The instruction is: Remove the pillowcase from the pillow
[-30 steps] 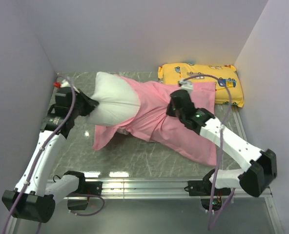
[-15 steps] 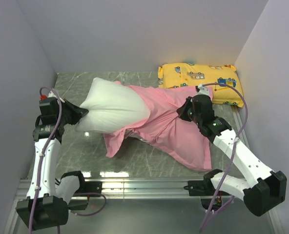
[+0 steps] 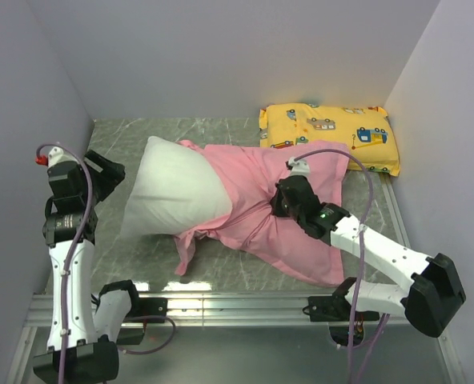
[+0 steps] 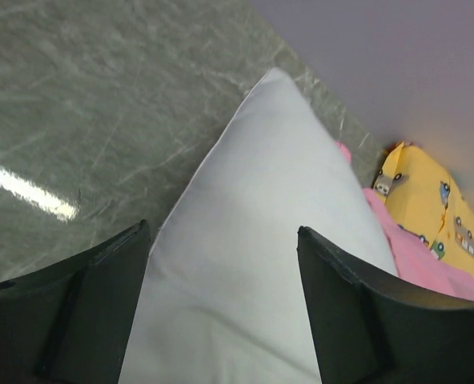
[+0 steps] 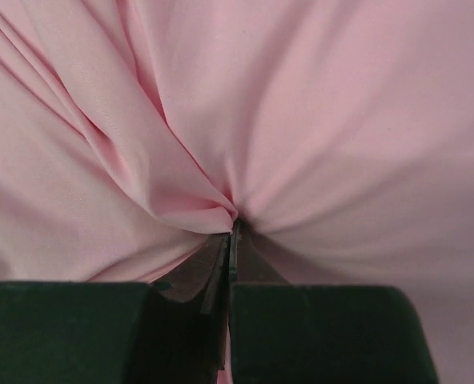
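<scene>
The white pillow (image 3: 173, 192) lies on the table with its left part bare and its right end still inside the pink pillowcase (image 3: 257, 184). My left gripper (image 3: 109, 172) hangs just left of the pillow's corner, open. In the left wrist view the pillow (image 4: 253, 264) fills the gap between the spread fingers (image 4: 357, 312) without being gripped. My right gripper (image 3: 279, 200) is shut on a pinched fold of the pillowcase (image 5: 221, 120) near its middle, the cloth gathered into creases at the fingertips.
A smaller yellow pillow (image 3: 329, 132) printed with cartoon vehicles lies at the back right, against the wall. Grey walls close in the marble table (image 3: 125, 136) on the left, back and right. A metal rail (image 3: 237, 304) runs along the near edge.
My left gripper has let go of the pillow and drawn back to the left, open. The pillow has dropped flat. My right gripper has moved left and nearer with the pillowcase.
</scene>
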`<state>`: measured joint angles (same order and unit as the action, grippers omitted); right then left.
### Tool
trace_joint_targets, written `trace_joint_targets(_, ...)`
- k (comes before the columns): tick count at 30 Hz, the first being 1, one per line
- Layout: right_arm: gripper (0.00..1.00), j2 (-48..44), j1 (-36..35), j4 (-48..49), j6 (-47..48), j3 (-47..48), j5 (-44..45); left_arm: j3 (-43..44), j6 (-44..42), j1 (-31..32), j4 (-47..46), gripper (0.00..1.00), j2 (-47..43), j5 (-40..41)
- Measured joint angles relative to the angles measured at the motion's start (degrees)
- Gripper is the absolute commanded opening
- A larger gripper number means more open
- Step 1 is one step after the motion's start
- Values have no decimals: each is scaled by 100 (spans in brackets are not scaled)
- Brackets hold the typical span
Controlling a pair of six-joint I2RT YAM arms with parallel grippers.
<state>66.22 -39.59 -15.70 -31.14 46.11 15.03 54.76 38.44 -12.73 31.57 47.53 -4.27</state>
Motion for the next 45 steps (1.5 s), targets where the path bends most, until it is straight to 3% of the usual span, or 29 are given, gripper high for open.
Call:
trace_joint_targets(3, 0, 37, -221, 208, -85, -127, 160, 227, 17, 291, -107, 79, 140, 195)
trace_joint_targets(7, 0, 164, -444, 463, -221, -210, 363, 817, 24, 2122, -136, 82, 1060, 977)
trace_joint_targets(8, 0, 221, -490, 546, -256, -234, 393, 946, 35, 2441, -146, 88, 1342, 1093)
trace_joint_targets(10, 0, 317, -562, 695, -326, -278, 426, 1064, 52, 2962, -214, 90, 1897, 1252)
trace_joint_targets(11, 0, 358, -597, 804, -363, -321, 433, 1064, 61, 3084, -208, 94, 2103, 1333)
trace_joint_targets(16, 0, 501, -719, 1158, -505, -457, 446, 1025, 140, 3174, -310, 95, 2863, 1659)
trace_joint_targets(18, 0, 564, -769, 1257, -527, -457, 450, 970, 179, 3174, -501, 77, 3126, 1753)
trace_joint_targets(19, 0, 590, -791, 1294, -527, -457, 455, 918, 203, 3171, -608, 59, 3235, 1773)
trace_joint_targets(20, 0, 603, -811, 1316, -527, -457, 457, 848, 247, 3167, -745, 30, 3342, 1773)
trace_joint_targets(23, 0, 586, -839, 1305, -509, -433, 466, 573, 343, 3154, -1248, 0, 3484, 1655)
trace_joint_targets(25, 1, 566, -855, 1147, -439, -323, 468, 400, 431, 3158, -1598, 0, 3464, 1554)
trace_joint_targets(28, 27, 568, -861, 649, -278, 74, 466, 151, 483, 3141, -2026, 0, 3383, 1456)
trace_joint_targets(29, 44, 581, -868, 413, -205, 278, 470, 46, 509, 3134, -2159, 0, 3333, 1451)
trace_joint_targets(32, 67, 704, -892, -120, 13, 935, 474, -214, 579, 3136, -2433, 0, 3145, 1449)
trace_joint_targets(36, 82, 1174, -883, -616, 391, 2024, 549, -437, 586, 3136, -2636, 0, 2944, 1436)
trace_joint_targets(45, 89, 3053, -350, -981, 1001, 4081, 264, -627, 603, 3136, -2863, 0, 2833, 1414)
